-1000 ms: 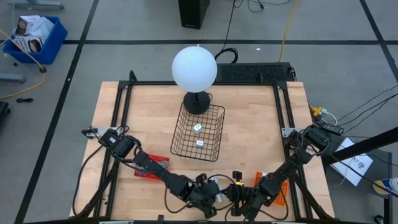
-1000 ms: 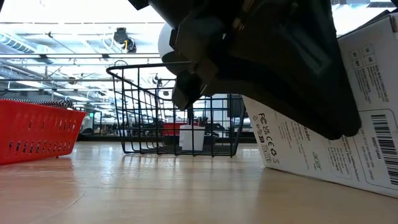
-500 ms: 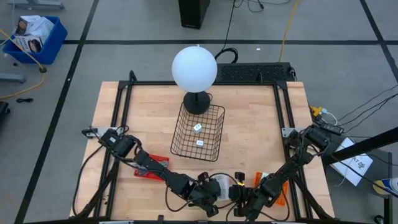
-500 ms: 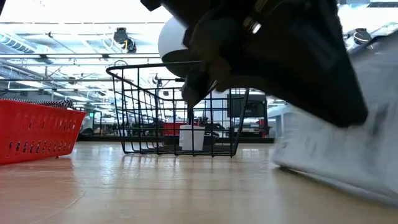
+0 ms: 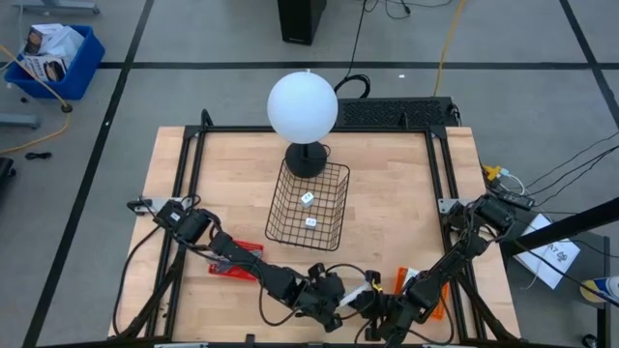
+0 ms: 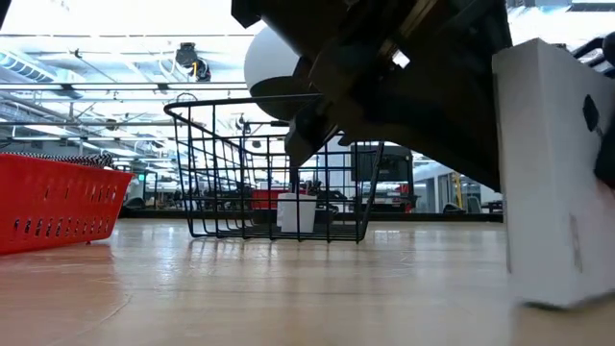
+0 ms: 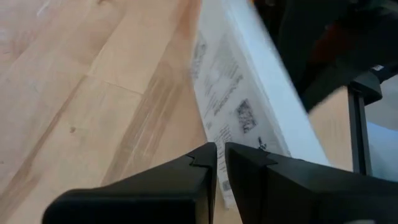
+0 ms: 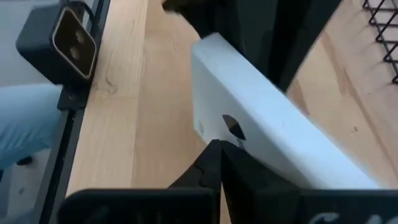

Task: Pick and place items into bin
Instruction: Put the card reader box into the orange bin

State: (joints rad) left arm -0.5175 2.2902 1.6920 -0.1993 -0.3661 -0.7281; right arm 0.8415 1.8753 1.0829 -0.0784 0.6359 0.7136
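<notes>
A flat white packet with black print stands on edge near the table's front edge, between my two grippers. My left gripper is nearly shut against it, coming from the left. My right gripper is shut, with its tips at the packet's plain face, and comes from the right. The black wire bin stands at mid-table and holds two small white blocks. My left gripper rests its fingertips against the packet, slanting down from the table's left. The packet stands nearly upright with its lower edge on the table. My right gripper's shut fingertips meet the packet's face just below its hang hole, slanting down from the right.
A white globe lamp stands just behind the bin. A red basket lies under my left arm, and an orange item lies under my right arm. Bare wood lies between the bin and the grippers.
The packet has tipped up. A second ago it leaned back with its printed face showing in the low view, and now it stands almost upright on one edge with a narrow side toward that camera.
</notes>
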